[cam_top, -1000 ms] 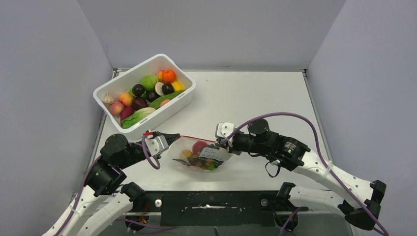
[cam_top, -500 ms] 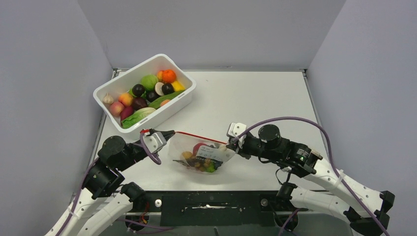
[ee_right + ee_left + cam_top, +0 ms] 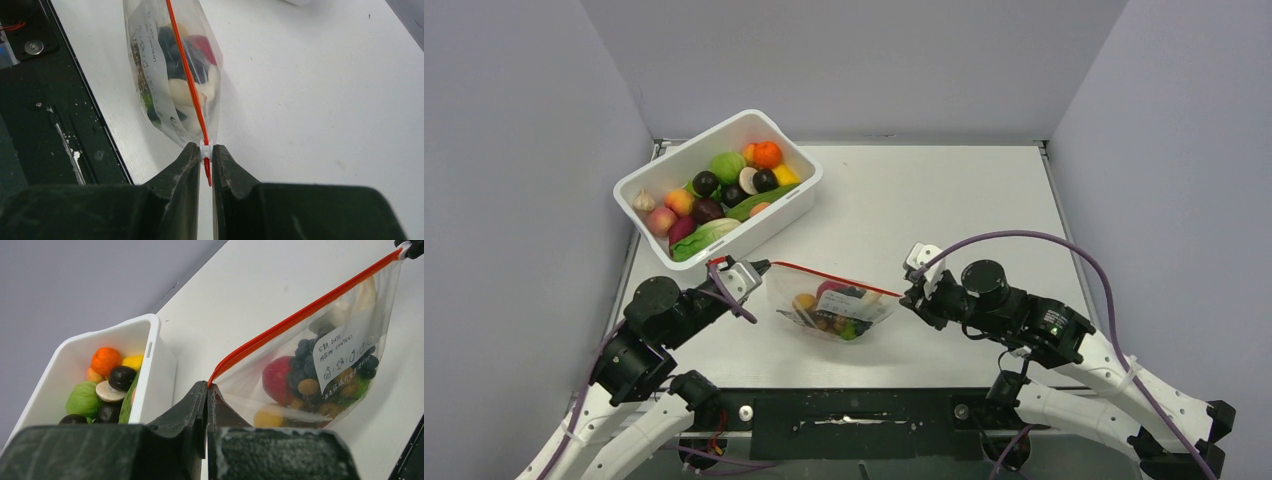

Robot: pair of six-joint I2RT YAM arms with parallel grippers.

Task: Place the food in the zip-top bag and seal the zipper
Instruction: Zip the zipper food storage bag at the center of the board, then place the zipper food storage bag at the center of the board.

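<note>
The clear zip-top bag [image 3: 832, 310] hangs stretched between my two grippers above the near table, holding several small fruit pieces. Its red-orange zipper [image 3: 834, 279] runs taut along the top. My left gripper [image 3: 759, 268] is shut on the bag's left corner, seen in the left wrist view [image 3: 207, 386], where the bag [image 3: 320, 375] and zipper [image 3: 300, 317] lead away to the right. My right gripper [image 3: 906, 296] is shut on the white slider [image 3: 205, 150] at the zipper's right end [image 3: 187, 75]; the bag [image 3: 170, 85] hangs beyond its fingertips.
A white rectangular bin [image 3: 804, 185] with several toy fruits and vegetables stands at the back left, also in the left wrist view [image 3: 155, 360]. The black mounting rail [image 3: 854, 410] runs along the near table edge, close under the bag.
My right gripper has slid rightward along the zipper, from the bag's middle to its right end. The zipper is now pulled straight and the bag hangs a little higher. The left gripper shifted slightly.
</note>
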